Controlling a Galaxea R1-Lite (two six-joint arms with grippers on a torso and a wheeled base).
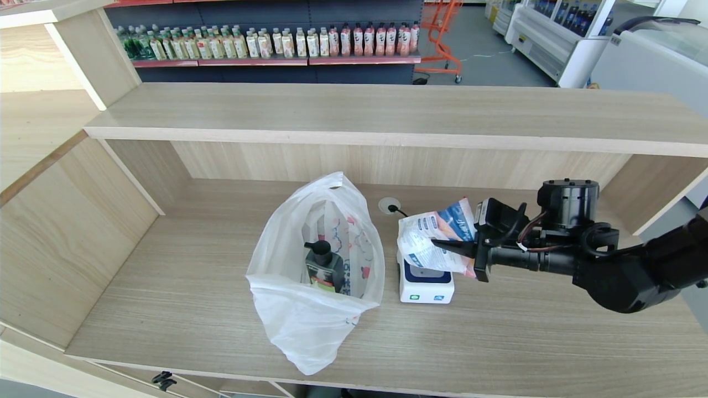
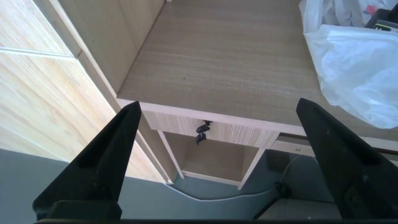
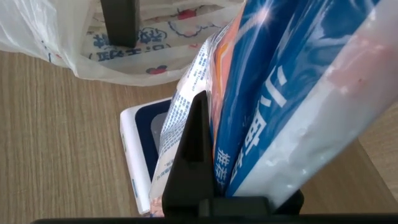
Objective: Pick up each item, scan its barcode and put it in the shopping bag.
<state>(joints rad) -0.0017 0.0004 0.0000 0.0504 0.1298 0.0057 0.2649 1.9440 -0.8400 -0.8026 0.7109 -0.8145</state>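
Note:
My right gripper (image 1: 452,243) is shut on a white, blue and orange pouch (image 1: 437,235), holding it just above the white barcode scanner (image 1: 425,286) on the counter. In the right wrist view the pouch (image 3: 280,99) sits pinched between the black fingers (image 3: 193,162), with the scanner (image 3: 142,144) below. To the left of the scanner stands the open white shopping bag (image 1: 310,276), holding a dark pump bottle (image 1: 323,266). My left gripper (image 2: 217,155) is open, off the counter's front edge, with the shopping bag (image 2: 351,59) farther off.
The wooden counter (image 1: 182,298) has side walls and a raised shelf behind. A cable port (image 1: 390,205) sits in the counter behind the scanner. A key hangs in a drawer (image 2: 202,132) under the front edge. Drink bottles line a store shelf (image 1: 271,44) beyond.

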